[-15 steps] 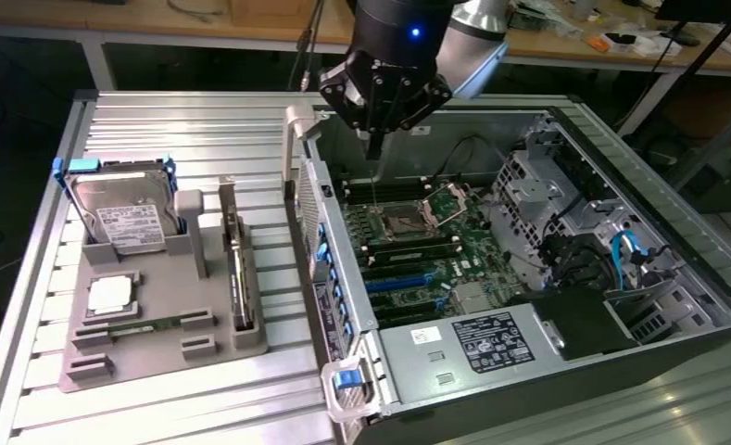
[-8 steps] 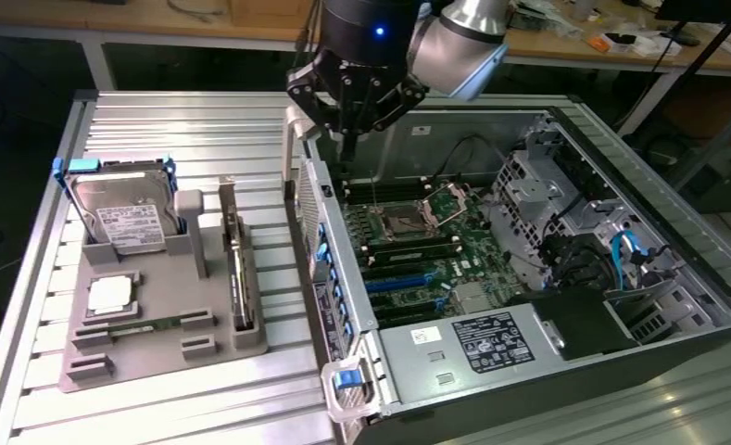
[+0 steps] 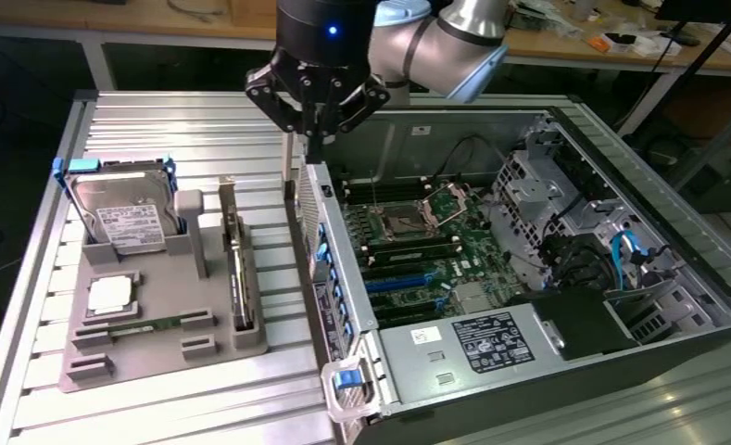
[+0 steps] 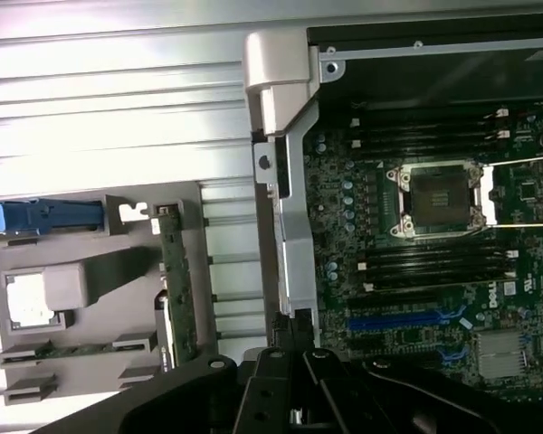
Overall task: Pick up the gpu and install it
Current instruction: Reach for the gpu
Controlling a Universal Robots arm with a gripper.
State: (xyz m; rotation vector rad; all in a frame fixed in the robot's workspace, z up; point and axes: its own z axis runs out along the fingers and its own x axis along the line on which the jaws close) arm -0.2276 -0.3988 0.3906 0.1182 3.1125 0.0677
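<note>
The gpu (image 3: 233, 264) stands on its long edge in a slot of the grey holder (image 3: 155, 357), at the exterior view's left of the open computer case; its green board edge (image 4: 176, 289) shows in the wrist view. My gripper (image 3: 314, 136) hangs above the far end of the case's left wall, between the holder and the motherboard (image 3: 421, 236), well above the gpu and apart from it. Its fingers point down, shut together with nothing between them. In the wrist view the gripper (image 4: 292, 342) sits over the case wall. Blue expansion slots (image 4: 398, 321) lie on the motherboard (image 4: 434, 262).
The holder also carries a silver hard drive (image 3: 124, 218) in a blue caddy, a processor (image 3: 109, 294) and a narrow memory stick (image 3: 143, 326). The case (image 3: 661, 306) lies open on the ribbed metal table (image 3: 180, 130), with drive cages, cables and a power supply (image 3: 489, 338) inside.
</note>
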